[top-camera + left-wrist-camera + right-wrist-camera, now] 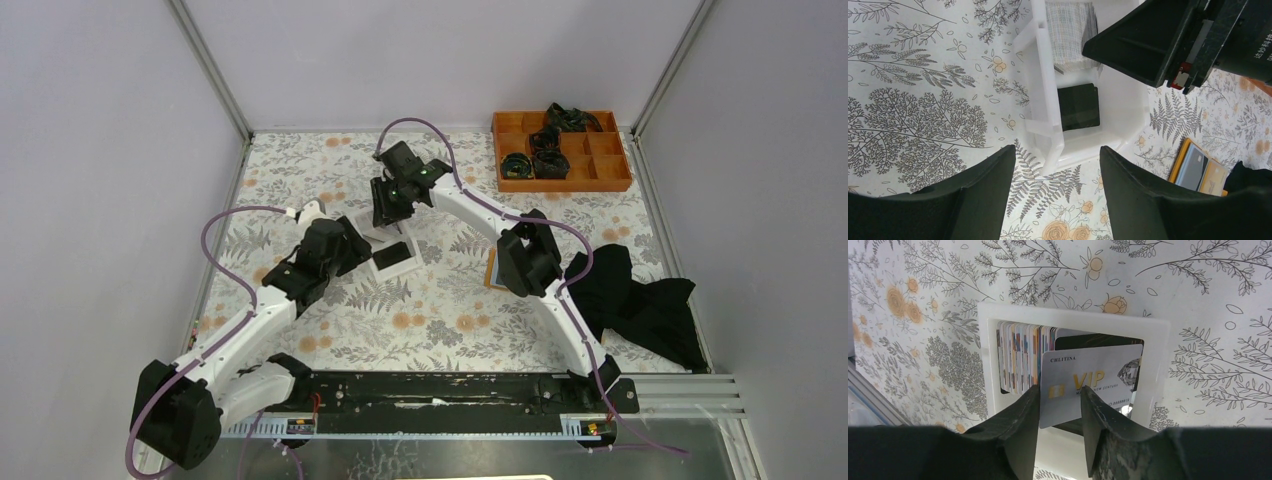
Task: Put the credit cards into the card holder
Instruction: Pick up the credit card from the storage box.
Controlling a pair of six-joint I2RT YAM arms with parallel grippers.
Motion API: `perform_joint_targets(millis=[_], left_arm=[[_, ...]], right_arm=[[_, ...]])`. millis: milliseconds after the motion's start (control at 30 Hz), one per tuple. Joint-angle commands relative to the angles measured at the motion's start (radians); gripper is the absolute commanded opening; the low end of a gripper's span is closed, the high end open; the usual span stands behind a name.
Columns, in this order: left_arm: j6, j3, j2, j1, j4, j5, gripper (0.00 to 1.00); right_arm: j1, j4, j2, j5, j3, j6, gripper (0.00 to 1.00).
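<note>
**Right wrist view.** The right pincer (1060, 392) is part open over the white box (1073, 320), with nothing pinched.
- Behind the gap a silver VIP card (1108, 372) stands face-on. Its left edge is just beside the left finger, and the right finger overlaps its face.
- Legible print: "CHLITINA" at top left, a large gold "VIP", and a small line ending "NEW CENTURY". The digits below are partly hidden.
- A gold chip patch shows between the fingers, and a diamond graphic sits at the card's right end.
- Left of the pincer, in the same box, a stack of cards (1020, 357) stands on edge, showing multicoloured edges only. No text can be read there.

**Left wrist view.** The left pincer (1057, 155) is open and empty, hovering just off the box's near corner.
- Ahead of it a black card (1078, 107) lies in a compartment, with no print readable.
- Further ahead the stack shows as pale striped edges.
- The right arm (1148, 45) fills the upper right and carries white Chinese characters, cut off by the frame edge.
- Right of the left pincer the card holder (1215, 177) lies open on the tabletop (923, 100), apart from the box. A grey-blue card (1192, 167) rests on its inner face. Only this view shows the holder's inside.

**Top view.** The holder is only an orange sliver beside the right arm's elbow. This view also shows the orange tray (610, 180), well beyond the right pincer, and the black cloth (640, 300) to the right.
</note>
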Motion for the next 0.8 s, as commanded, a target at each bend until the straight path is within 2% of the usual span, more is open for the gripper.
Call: perform_joint_targets(millis=[0, 167, 767], left_arm=[[0.021, -0.013, -0.017, 0.012, 0.029, -0.003, 0.69], [0.015, -0.017, -0.021, 0.014, 0.034, 0.000, 0.69], [-0.004, -0.023, -0.019, 0.014, 0.048, 0.018, 0.69]], right_arm=[[0.006, 0.005, -0.053, -0.021, -0.042, 0.015, 0.39], [0.006, -0.005, -0.080, -0.016, -0.037, 0.017, 0.35], [0.006, -0.019, -0.131, 0.008, -0.046, 0.002, 0.32]])
